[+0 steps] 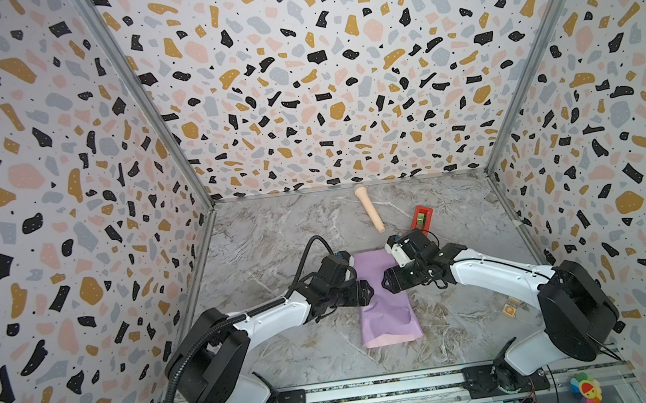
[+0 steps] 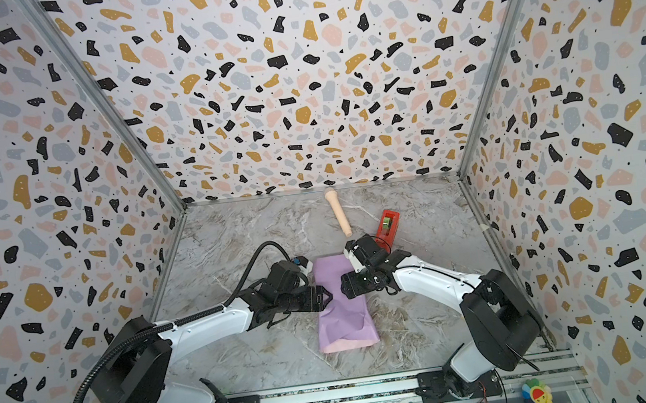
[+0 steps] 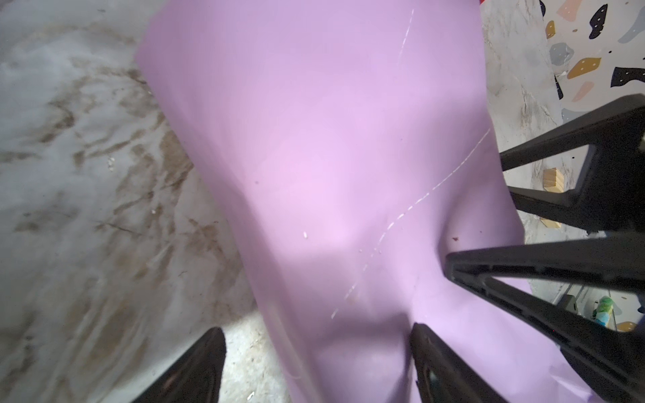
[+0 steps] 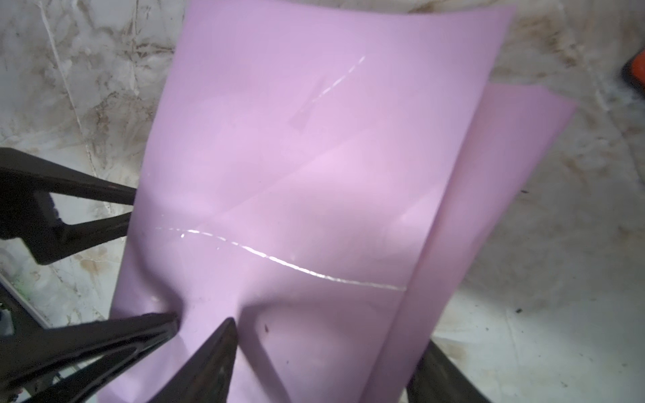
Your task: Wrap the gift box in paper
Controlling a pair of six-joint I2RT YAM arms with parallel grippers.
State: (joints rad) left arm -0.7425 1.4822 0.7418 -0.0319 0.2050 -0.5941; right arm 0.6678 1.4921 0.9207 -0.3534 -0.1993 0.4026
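Paper (image 1: pixel 384 308) sits lower centre in both top views, folded lilac side out, with a pink strip showing at its bottom edge. No gift box in sight; I'd say it's under the fold. The ends look loose, so tucking and sealing are left to do. Left hand (image 1: pixel 369 291) and right hand (image 1: pixel 385 283) meet tip to tip over the sheet, both spread wide and gripping nothing.

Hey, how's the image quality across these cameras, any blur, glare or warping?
In both top views, wide-angle perspective stretches the walls, yet the paper stays sharp under even light. Left wrist view: the table is soft and blurred. Right wrist view: a crease on the paper glints white.
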